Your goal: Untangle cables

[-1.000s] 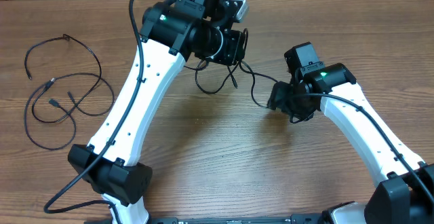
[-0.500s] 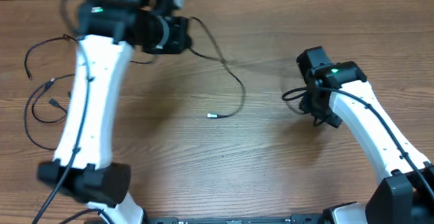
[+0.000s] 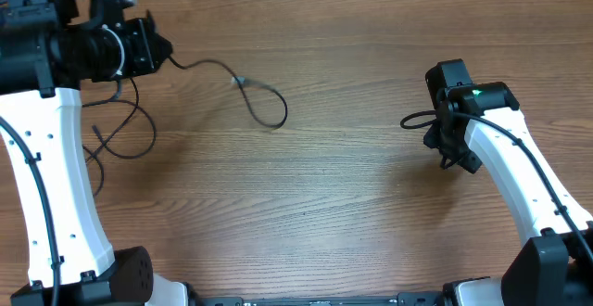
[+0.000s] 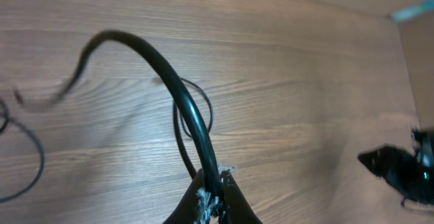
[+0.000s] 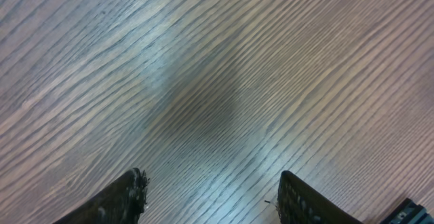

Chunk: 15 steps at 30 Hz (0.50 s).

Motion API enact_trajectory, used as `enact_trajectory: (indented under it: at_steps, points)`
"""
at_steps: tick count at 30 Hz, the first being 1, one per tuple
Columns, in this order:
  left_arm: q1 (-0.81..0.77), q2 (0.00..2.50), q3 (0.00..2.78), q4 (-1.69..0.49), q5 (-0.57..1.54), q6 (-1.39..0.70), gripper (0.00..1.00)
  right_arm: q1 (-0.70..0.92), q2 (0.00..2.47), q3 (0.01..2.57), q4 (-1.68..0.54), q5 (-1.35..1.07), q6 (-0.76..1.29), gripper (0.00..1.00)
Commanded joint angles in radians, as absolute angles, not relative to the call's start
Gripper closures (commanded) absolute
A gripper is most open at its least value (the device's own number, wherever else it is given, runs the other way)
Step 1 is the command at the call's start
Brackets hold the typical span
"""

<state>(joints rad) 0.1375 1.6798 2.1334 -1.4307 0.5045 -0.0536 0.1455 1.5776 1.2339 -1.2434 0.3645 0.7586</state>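
Note:
My left gripper (image 3: 165, 57) is at the far left of the table, shut on one thin black cable (image 3: 208, 62). That cable runs right from the fingers and curls into a small loop (image 3: 281, 113), with its metallic plug end (image 3: 238, 82) lying beside it. In the left wrist view the cable (image 4: 173, 81) arches up out of my shut gripper (image 4: 213, 183). More cables (image 3: 150, 125) lie in loose loops below the left gripper. My right gripper (image 3: 456, 156) hovers at the right, open, with bare wood between its fingertips (image 5: 129, 197).
The wooden table (image 3: 324, 204) fills the view. The left arm's white link (image 3: 56, 185) stands along the left edge, and the right arm (image 3: 519, 185) reaches in from the lower right. The right arm also shows dark at the right edge (image 4: 400, 170) of the left wrist view.
My left gripper has swung from the table's middle to the far left, dragging the held cable and its plug end along. The right gripper drifted slightly right and stayed open.

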Motion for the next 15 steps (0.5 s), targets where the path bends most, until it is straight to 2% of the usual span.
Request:
enact_trajectory:
  at_steps: [1, 4, 8, 12, 15]
  points:
    - [0.110, 1.661, 2.136, -1.439, 0.465, 0.022, 0.96, 0.143, 1.575, 1.229, -1.240, 0.342, 0.711, 0.39]
    - [0.110, 1.661, 2.136, -1.448, 0.456, 0.023, 0.96, 0.143, 1.575, 1.229, -1.239, 0.338, 0.702, 0.39]
    - [0.115, 1.659, 2.137, -1.413, 0.642, 0.150, 0.96, 0.142, 1.575, 1.229, -1.237, 0.319, 0.702, 0.39]
    - [0.149, 1.651, 2.164, -1.360, 0.564, 0.127, 0.96, 0.142, 1.575, 1.229, -1.240, 0.320, 0.702, 0.39]
    - [0.195, 1.632, 2.209, -1.360, 0.420, 0.071, 0.96, 0.143, 1.575, 1.229, -1.239, 0.320, 0.702, 0.40]
